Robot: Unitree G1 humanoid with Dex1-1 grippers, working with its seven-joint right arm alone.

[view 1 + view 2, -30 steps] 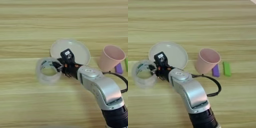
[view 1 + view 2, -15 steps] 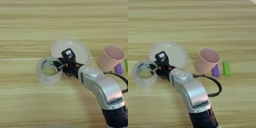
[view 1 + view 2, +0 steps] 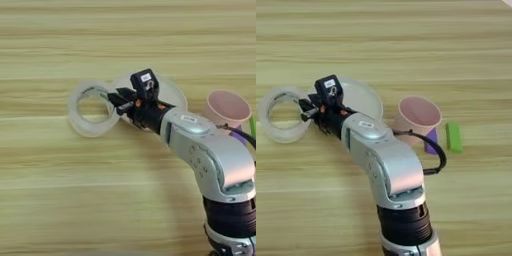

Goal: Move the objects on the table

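**Mia:** What is the robot doing?

**Ben:** Its silver forearm [image 3: 388, 175] comes up from the bottom edge and reaches toward 10 o'clock. The right gripper [image 3: 114, 100] has two black fingers [image 3: 120, 93]. They are clenched on the right wall of the clear tape roll [image 3: 90, 108], one finger inside the ring and one outside.

**Mia:** Where is the tape roll?

**Ben:** Above the light wooden table [image 3: 75, 190], left of the middle. It is wide and see-through, and you can see the wood through its hole. It is lifted off the wood.

**Mia:** And the plate?

**Ben:** The pale round plate [image 3: 363, 97] sits just at 3 o'clock from the tape roll. The gripper and wrist cover most of it, so only its far rim and right side show. Its left edge looks very close to the roll, but I can't tell if they touch.

**Mia:** What is the pink thing?

**Ben:** A pink cup [image 3: 418, 114], standing upright at 3 o'clock from the plate, near it. A black cable [image 3: 437, 155] from the arm loops in front of it.

**Mia:** I see something green!

**Ben:** That is the small bright-green block [image 3: 454, 137], lying flat at about 4 o'clock from the cup. A small purple block [image 3: 431, 141] lies between it and the cup, tucked against the cup's base.
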